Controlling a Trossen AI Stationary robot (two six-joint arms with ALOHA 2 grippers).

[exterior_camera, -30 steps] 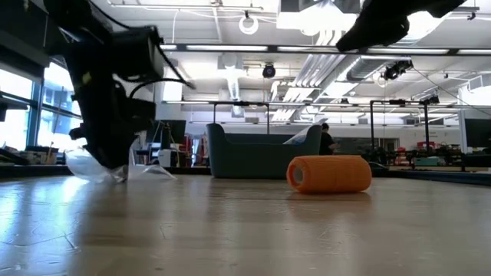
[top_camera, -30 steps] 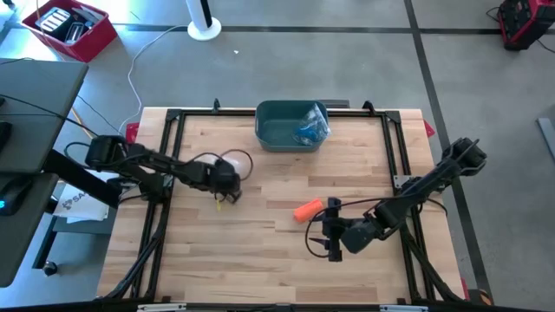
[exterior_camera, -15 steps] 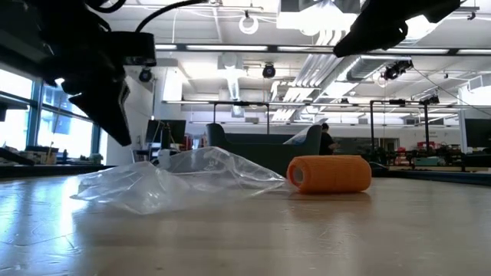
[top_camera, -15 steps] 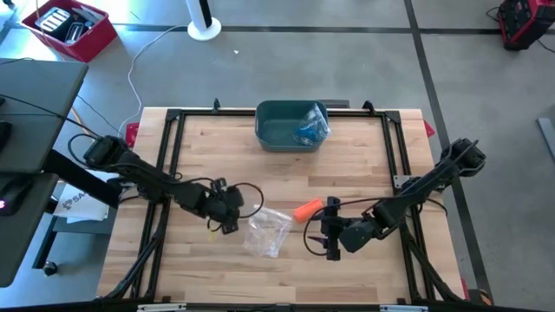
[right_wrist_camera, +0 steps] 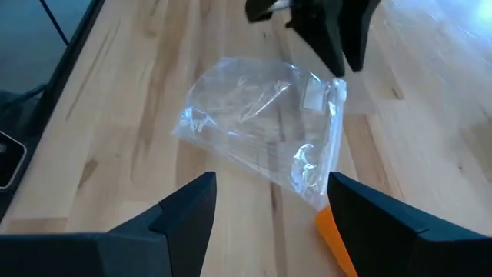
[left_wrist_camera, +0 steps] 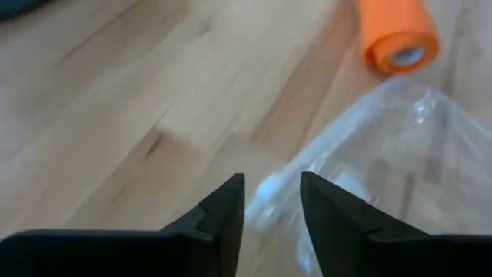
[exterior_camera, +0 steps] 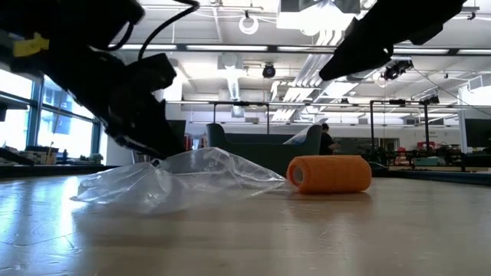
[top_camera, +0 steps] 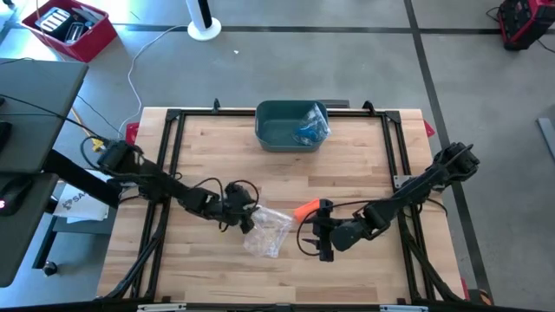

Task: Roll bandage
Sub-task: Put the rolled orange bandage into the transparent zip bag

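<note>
The roll (top_camera: pixel 307 210) lay lengthwise just ahead of the right gripper (top_camera: pixel 323 242), fingers wide; the left gripper (top_camera: pixel 247 217), fingers narrow, sat farther off at the bag (top_camera: pixel 267 230).

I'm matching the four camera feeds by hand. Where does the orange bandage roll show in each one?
High view: orange bandage roll, centre, beside the right gripper.
Low view: right of centre.
Left wrist view: upper right.
Right wrist view: bottom edge.
Shared landmark: the clear plastic bag beside it.
</note>
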